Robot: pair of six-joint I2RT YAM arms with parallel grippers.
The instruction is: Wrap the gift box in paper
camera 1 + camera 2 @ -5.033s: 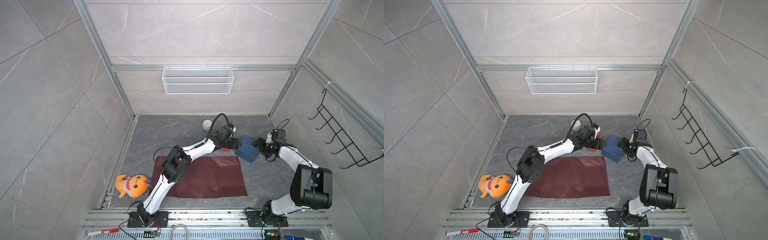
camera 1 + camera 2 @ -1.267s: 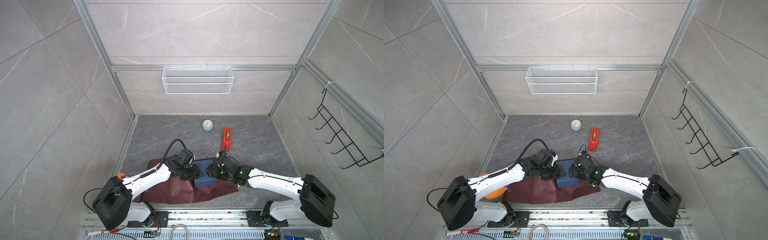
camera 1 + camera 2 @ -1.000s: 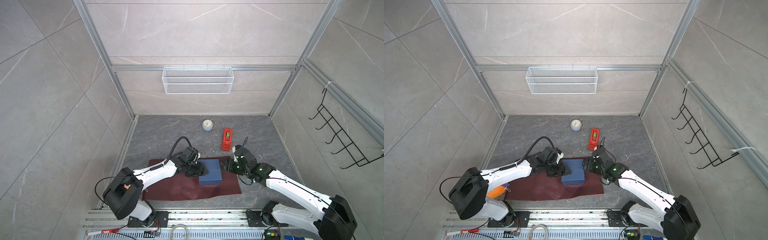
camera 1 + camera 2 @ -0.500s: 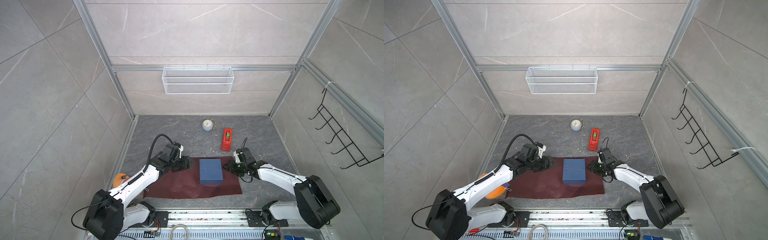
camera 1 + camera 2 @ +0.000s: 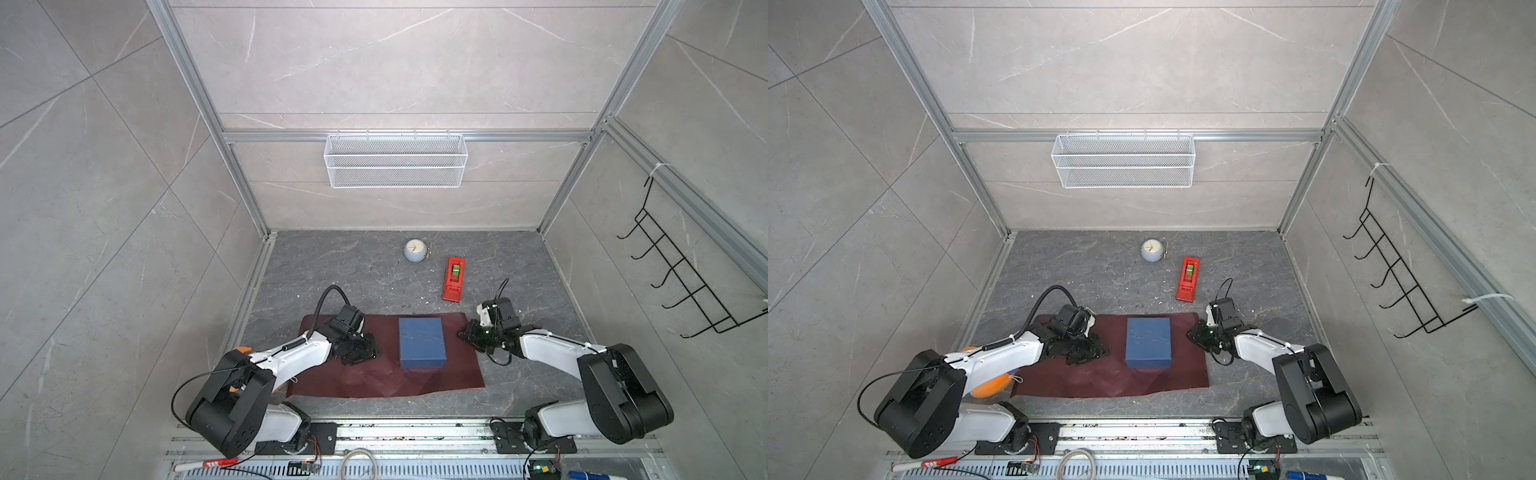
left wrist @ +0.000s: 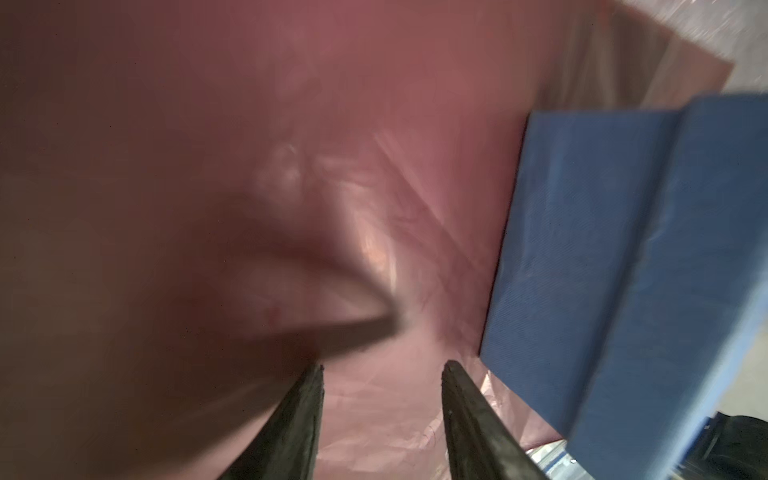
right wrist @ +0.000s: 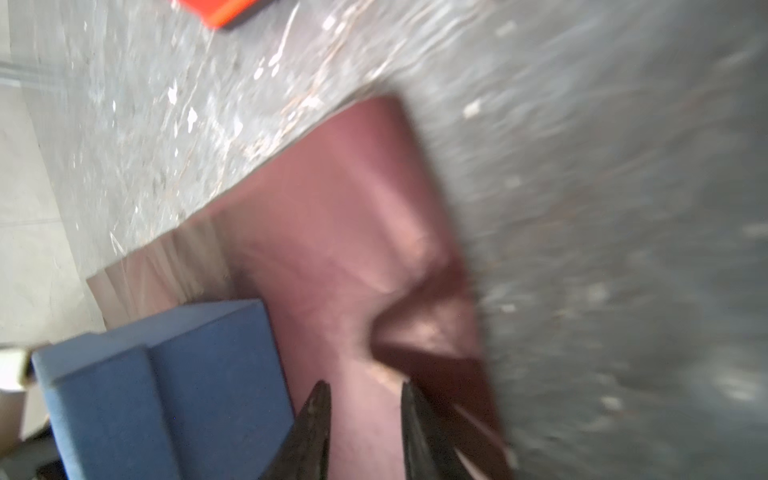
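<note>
Left end effector (image 6: 382, 365) has its fingers clearly apart, a pretty wide gap with nothing in between. It's over the paper (image 6: 291, 124), near the left side of the gift box (image 6: 602, 249) but not touching it. Right end effector (image 7: 363, 384) is much narrower, just a slim gap, right at the paper's right edge where the sheet puckers up a bit. Honestly can't tell if it's touching the paper, that wrist view is too blurry. In both top views the navy gift box (image 5: 422, 343) sits flat on the paper (image 5: 374, 378), right of the sheet's middle and close to its far edge. The sheet is dark maroon side up, spread on the grey table (image 5: 353, 270), with creases in front of the box. Past the far right corner lies a red tape dispenser (image 5: 454, 278), and a small round clock (image 5: 414, 250) sits a bit further back. An orange plush toy (image 5: 988, 386) peeks out from under the left arm.
</note>
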